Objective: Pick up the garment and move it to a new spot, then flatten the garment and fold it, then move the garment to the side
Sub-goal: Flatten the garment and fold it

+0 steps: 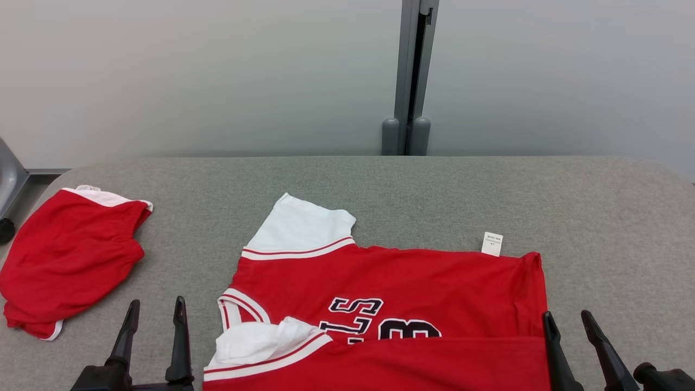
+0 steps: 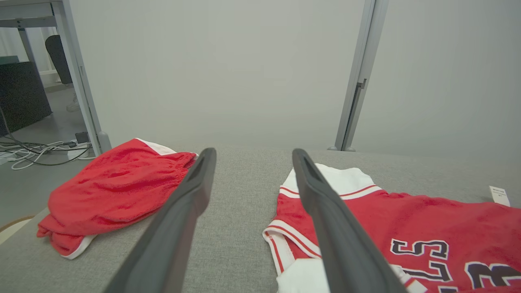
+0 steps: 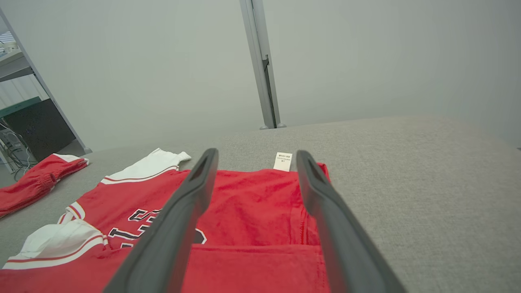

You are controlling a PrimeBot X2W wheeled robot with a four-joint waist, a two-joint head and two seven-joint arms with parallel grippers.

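The garment point(image 1: 412, 282) is a red jersey with white sleeves and dark lettering, spread on the grey table with its near edge folded over; it also shows in the left wrist view point(image 2: 427, 219) and the right wrist view point(image 3: 248, 203). A white label point(image 1: 492, 244) sticks out at its far edge. My left gripper point(image 1: 156, 310) stands open just left of the jersey's collar, nothing between its fingers. By the jersey's right edge my right gripper point(image 1: 568, 321) is open too, and empty.
A second red garment with white trim point(image 1: 68, 260) lies bunched at the table's left end. The grey padded table point(image 1: 434, 184) runs to a pale wall with a grey post point(image 1: 411, 81) behind. Cables lie on the floor point(image 2: 36, 150) off the left end.
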